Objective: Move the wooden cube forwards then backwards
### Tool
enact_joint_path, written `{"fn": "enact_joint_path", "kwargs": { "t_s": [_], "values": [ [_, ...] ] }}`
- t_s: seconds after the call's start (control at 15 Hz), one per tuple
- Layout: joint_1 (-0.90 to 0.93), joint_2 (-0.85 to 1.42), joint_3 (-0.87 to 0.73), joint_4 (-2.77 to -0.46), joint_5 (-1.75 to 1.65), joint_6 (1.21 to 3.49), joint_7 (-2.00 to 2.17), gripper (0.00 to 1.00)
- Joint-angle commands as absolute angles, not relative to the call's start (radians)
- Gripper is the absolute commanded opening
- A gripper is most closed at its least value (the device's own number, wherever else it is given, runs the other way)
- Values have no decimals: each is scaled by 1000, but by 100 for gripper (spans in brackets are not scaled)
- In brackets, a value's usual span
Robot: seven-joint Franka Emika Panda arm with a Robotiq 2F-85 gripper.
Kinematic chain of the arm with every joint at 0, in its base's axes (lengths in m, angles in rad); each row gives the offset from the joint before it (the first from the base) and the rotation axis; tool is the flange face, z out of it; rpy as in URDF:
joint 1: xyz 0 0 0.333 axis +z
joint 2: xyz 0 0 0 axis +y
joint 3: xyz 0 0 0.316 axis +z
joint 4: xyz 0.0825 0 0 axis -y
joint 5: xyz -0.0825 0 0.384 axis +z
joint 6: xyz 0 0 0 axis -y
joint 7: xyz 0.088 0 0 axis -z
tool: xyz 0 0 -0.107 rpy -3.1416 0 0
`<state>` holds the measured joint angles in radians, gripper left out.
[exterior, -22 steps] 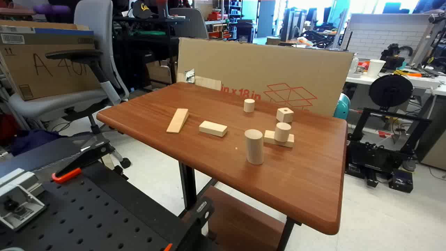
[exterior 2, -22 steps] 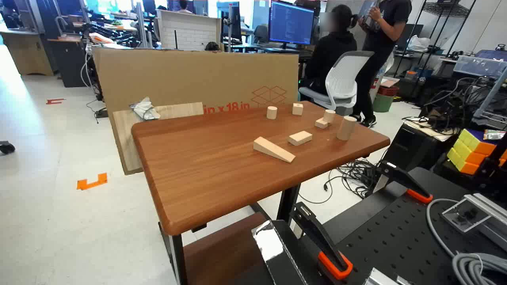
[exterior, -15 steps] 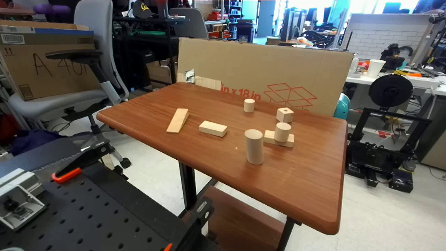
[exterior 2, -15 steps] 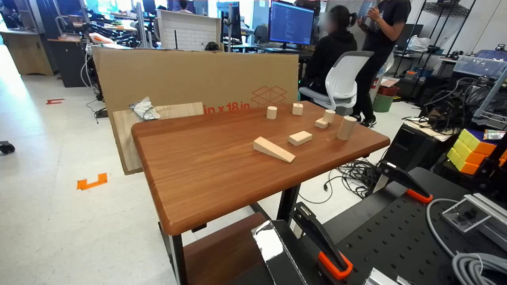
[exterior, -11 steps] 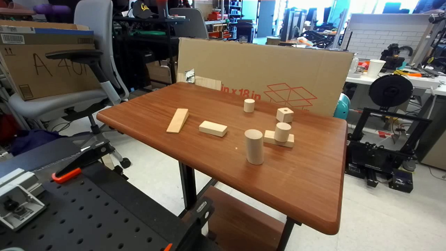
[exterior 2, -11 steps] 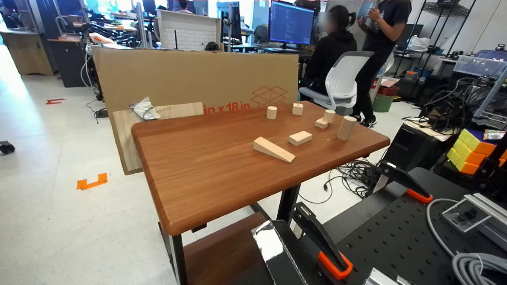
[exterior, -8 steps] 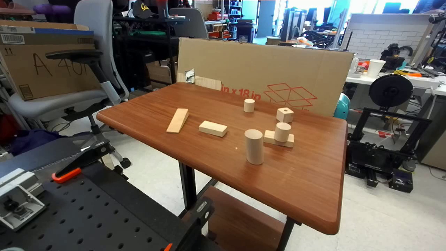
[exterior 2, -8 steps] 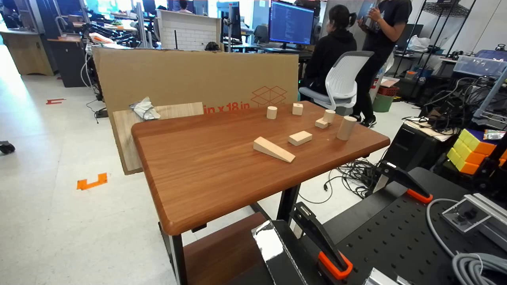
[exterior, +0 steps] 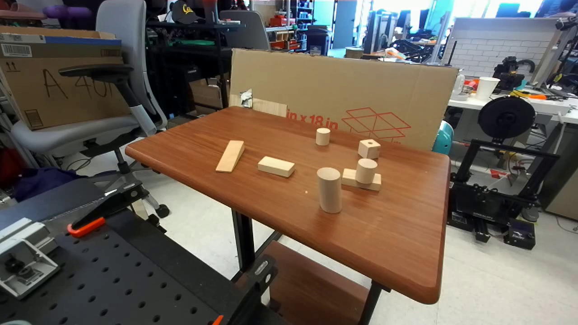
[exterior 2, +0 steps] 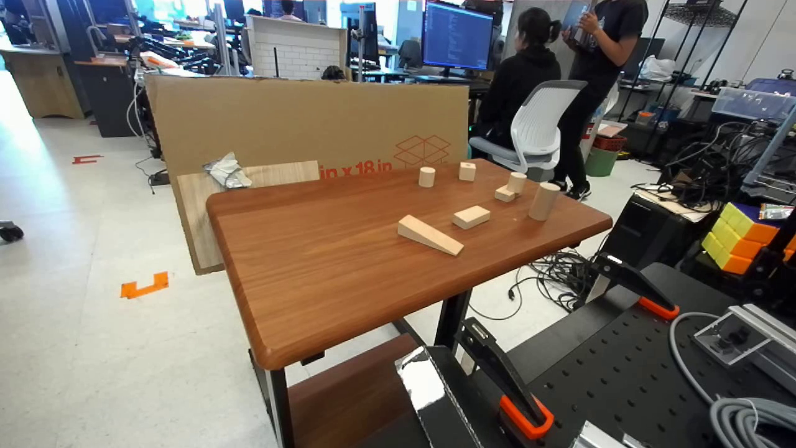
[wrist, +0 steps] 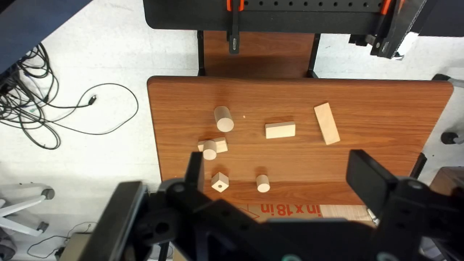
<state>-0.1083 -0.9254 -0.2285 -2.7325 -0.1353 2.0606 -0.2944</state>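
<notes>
The wooden cube (exterior: pixel 369 148) is small and pale with a round hole in its top face. It stands on the brown table (exterior: pixel 397 234) near the cardboard side and shows in both exterior views (exterior 2: pixel 467 172). In the wrist view the cube (wrist: pixel 220 182) appears near the left finger, with table showing around it. My gripper (wrist: pixel 277 154) is open and empty, its two black fingers wide apart, seen high above the table. The gripper and arm are out of view in both exterior views.
A short cylinder (wrist: pixel 262 183), a tall cylinder (wrist: pixel 224 119), a flat block (wrist: pixel 280 130) and a wedge (wrist: pixel 327 123) rest on the table. Another cylinder (wrist: pixel 209 150) overlaps a second flat block (wrist: pixel 222 144) near the cube. A cardboard sheet (exterior: pixel 343 85) stands behind the table.
</notes>
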Motion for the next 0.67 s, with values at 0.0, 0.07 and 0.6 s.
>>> {"fn": "enact_joint_path", "kwargs": {
  "t_s": [0.0, 0.07, 0.6],
  "values": [
    [-110, -911, -226, -2727, -133, 2073, -283, 100],
    [-108, -889, -226, -2723, -133, 2103, -275, 100],
    [-71, -614, -233, -2666, -106, 2373, -279, 100]
  ]
}}
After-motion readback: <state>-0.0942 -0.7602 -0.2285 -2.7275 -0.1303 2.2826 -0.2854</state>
